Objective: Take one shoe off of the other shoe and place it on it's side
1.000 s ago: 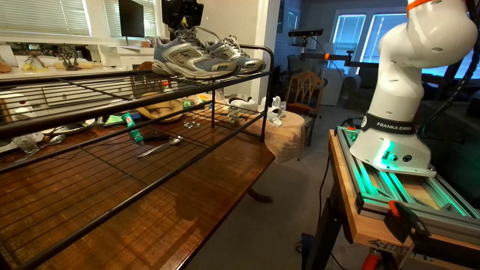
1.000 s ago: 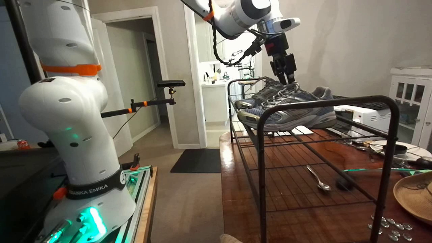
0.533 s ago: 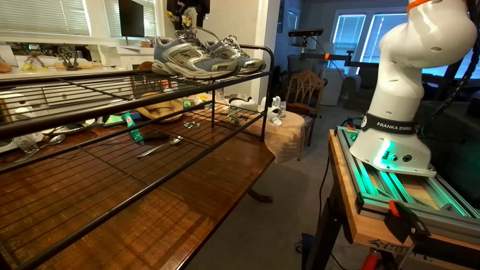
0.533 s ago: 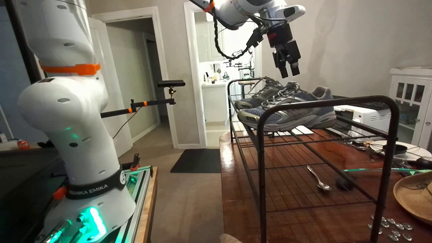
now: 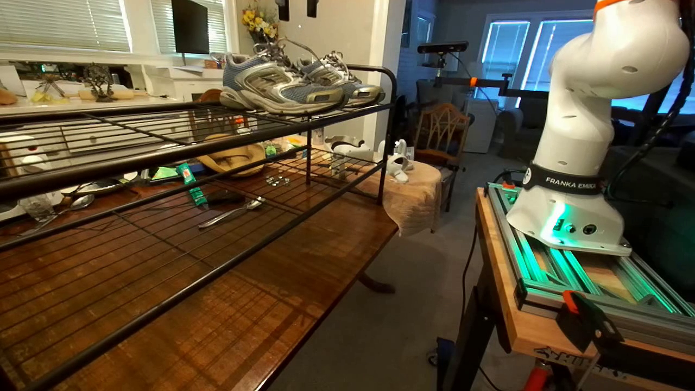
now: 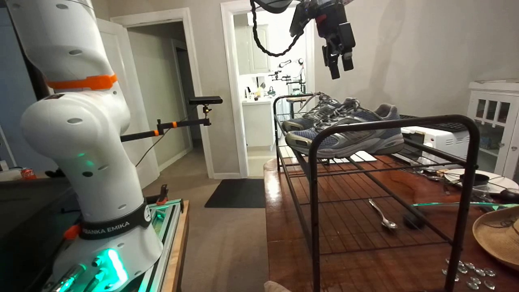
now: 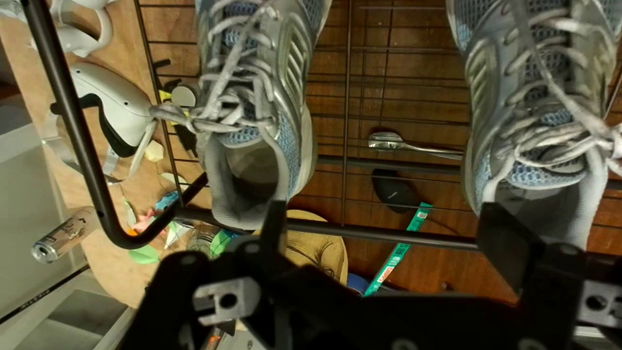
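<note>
A: What was the gripper [image 6: 342, 72] doing?
B: Hung spread, clear above the rack [image 6: 425, 120].
A: On it?
B: One shoe [image 7: 257, 109] sat upright up top, other shoe [image 7: 534, 116] upright alongside, apart.

Through the bars of the rack [image 5: 206, 146] show a spoon [image 7: 394, 143] and a black object [image 7: 393, 190]. Near the rack, the worktop [image 5: 293, 288] bears a hat [image 6: 492, 237], beads [image 6: 476, 280] and a green strip [image 7: 397, 252]. Well apart from the rack, a mat [image 6: 236, 194] lies on the floor [image 6: 227, 247].
</note>
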Robot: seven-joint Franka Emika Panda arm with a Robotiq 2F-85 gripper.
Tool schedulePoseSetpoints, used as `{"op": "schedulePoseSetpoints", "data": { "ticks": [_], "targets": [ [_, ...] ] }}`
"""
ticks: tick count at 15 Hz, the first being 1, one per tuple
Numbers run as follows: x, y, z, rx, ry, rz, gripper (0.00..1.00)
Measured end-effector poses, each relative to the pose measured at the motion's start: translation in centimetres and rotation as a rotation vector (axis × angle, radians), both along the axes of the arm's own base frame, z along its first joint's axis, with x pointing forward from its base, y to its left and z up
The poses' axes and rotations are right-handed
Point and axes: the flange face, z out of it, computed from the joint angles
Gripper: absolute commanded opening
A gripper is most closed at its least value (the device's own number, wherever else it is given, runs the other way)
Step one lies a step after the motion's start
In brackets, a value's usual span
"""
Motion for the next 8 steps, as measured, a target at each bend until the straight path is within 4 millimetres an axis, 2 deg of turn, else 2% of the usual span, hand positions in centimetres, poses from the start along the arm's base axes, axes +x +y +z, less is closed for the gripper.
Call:
{"op": "schedulePoseSetpoints", "data": {
  "ticks": [4,8],
  "targets": [
    [-1.3,-1.1,1.1,0.002,0.051,-0.026,1.00],
    [-1.5,-1.3,1.2,0.003,0.058,-0.029,1.00]
  ]
}}
